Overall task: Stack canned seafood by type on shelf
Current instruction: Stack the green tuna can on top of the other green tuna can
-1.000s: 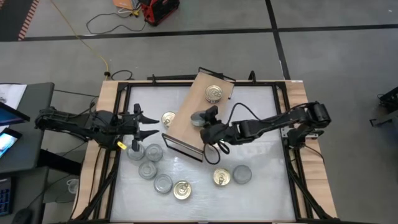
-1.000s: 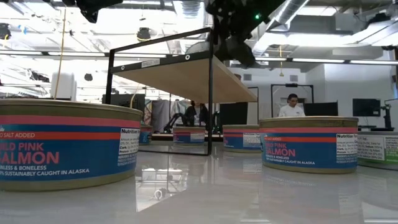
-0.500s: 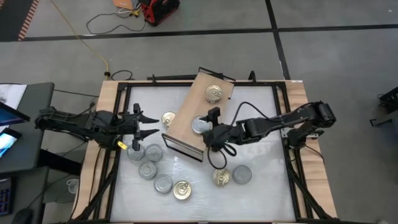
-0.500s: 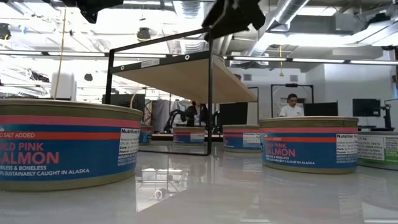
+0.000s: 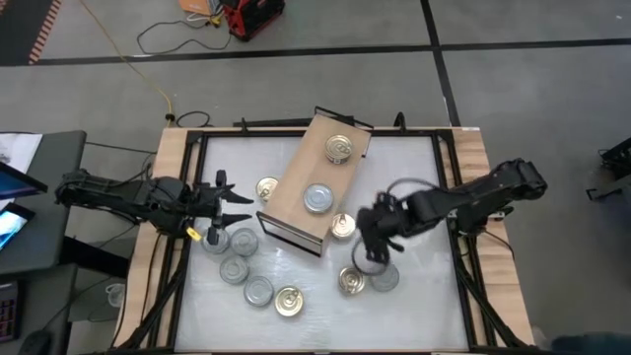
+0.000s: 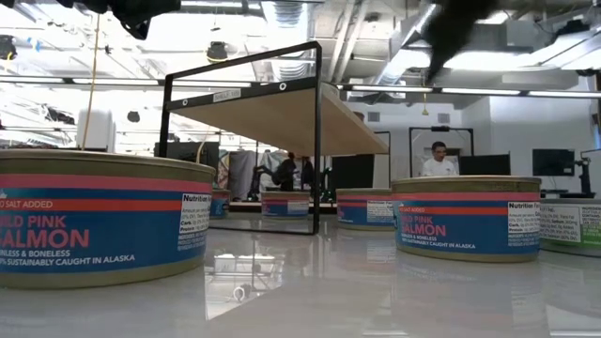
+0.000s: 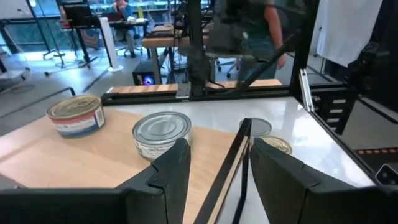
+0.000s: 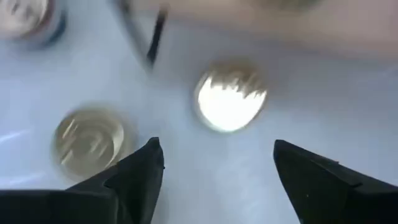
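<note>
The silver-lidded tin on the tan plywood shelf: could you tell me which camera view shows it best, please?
The left wrist view: the silver-lidded round tin sits large on the tan plywood shelf, lid and label visible. The high view shows only its lid; the low view hides it; the right wrist view misses it.

Silver-grey tin [image 5: 317, 198] and gold-lidded tin [image 5: 339, 148] sit on the tan shelf [image 5: 292, 187]. Beside the dark right gripper [image 5: 367, 258], a gold tin [image 5: 352, 281] shines on white tabletop [image 5: 424, 306]. Salmon labels [image 6: 89, 225] show blue with red bands.
</note>
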